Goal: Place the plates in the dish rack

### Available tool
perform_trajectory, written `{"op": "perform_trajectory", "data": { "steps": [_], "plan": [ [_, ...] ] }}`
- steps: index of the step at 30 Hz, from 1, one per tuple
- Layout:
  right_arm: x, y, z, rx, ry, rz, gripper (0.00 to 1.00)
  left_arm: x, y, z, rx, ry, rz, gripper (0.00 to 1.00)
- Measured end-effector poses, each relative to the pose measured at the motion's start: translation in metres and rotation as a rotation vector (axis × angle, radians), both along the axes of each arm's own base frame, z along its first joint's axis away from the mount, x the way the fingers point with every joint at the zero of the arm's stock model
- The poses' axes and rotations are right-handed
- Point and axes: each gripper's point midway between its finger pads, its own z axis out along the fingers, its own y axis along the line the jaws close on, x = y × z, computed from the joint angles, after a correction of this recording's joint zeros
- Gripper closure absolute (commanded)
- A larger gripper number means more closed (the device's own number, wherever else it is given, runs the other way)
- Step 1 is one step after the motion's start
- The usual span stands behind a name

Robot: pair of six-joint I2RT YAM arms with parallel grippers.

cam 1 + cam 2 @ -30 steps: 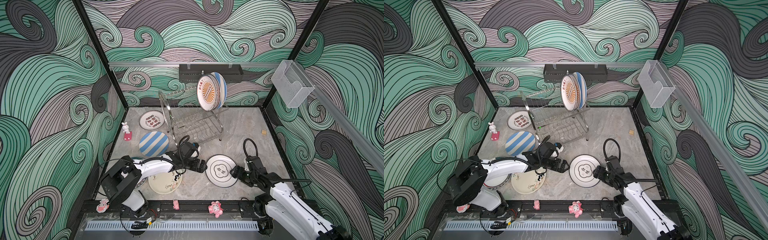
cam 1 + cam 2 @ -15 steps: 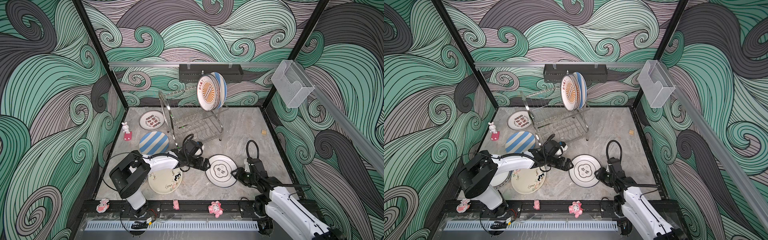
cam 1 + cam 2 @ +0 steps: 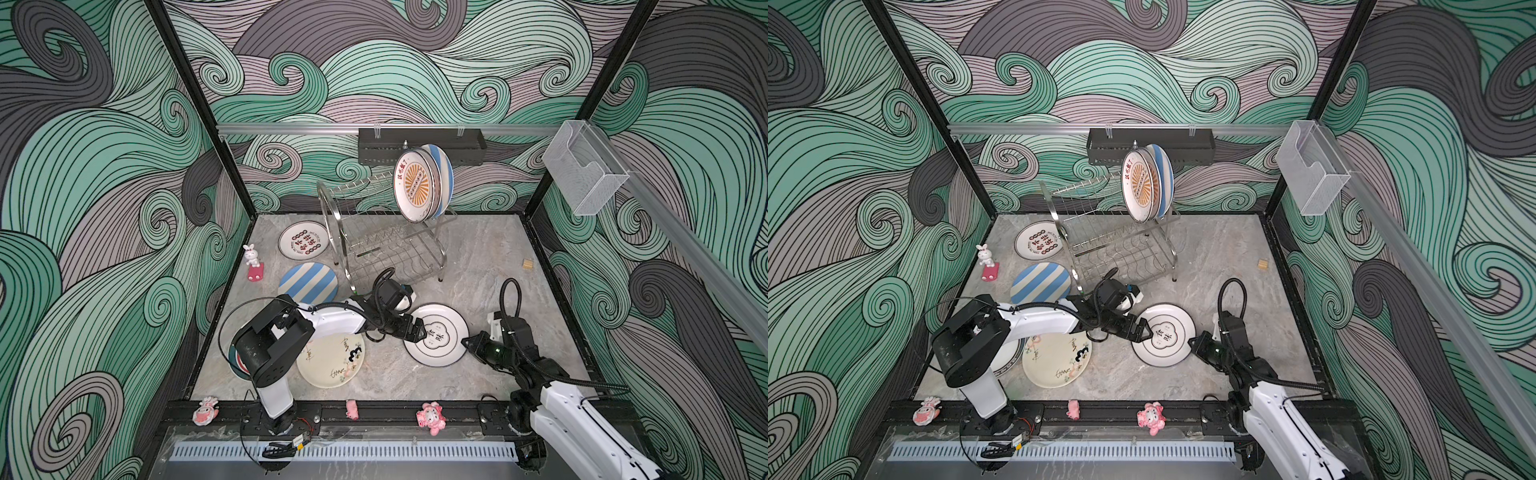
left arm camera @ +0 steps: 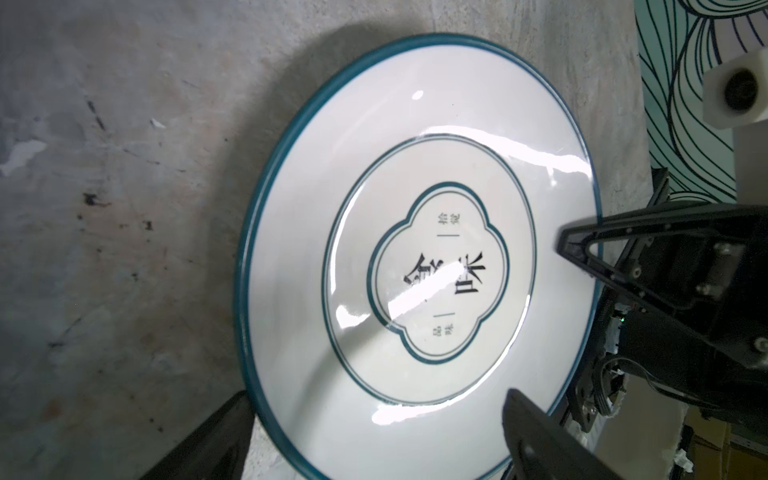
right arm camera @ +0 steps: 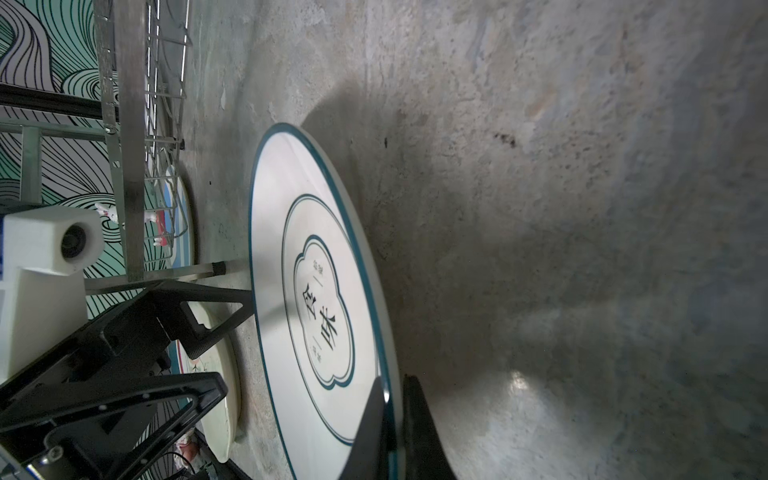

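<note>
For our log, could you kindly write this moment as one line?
right end effector: shut on rim of round white teal-rimmed ceramic plate | left end effector: open at opposite rim

Arms low, right fingers [image 5: 419,436] pinched, left fingers [image 4: 540,440] spread.

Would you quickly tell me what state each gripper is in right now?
Left gripper: open, holding nothing.
Right gripper: shut on the cloud-outline plate's rim.

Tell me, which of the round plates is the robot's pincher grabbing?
The white ceramic plate with the teal rim and cloud outline. The right gripper is pinched shut on its edge; the blue-striped plate, cream plate and red-lettered plate lie free.
</note>
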Motion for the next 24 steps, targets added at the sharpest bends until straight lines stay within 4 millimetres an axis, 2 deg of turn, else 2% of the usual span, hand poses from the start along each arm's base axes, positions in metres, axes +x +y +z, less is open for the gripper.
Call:
{"op": "perform_trajectory", "data": {
  "steps": [10,17,21,24],
  "plan": [
    [-0.001,-0.001,0.004,0.011,-0.022,-0.002,0.88,-0.007,-0.003,-0.005,0.010,0.014,-0.018,0.06],
    [-0.002,-0.001,0.002,-0.013,0.000,0.014,1.00,-0.009,-0.003,-0.005,0.016,0.018,-0.022,0.06],
    [0.003,-0.005,0.023,-0.071,-0.018,0.034,1.00,-0.011,-0.004,0.002,0.020,0.012,-0.027,0.02],
    [0.010,-0.008,0.044,-0.114,-0.056,0.047,1.00,-0.013,-0.001,0.018,0.016,-0.014,-0.021,0.01]
  ]
}}
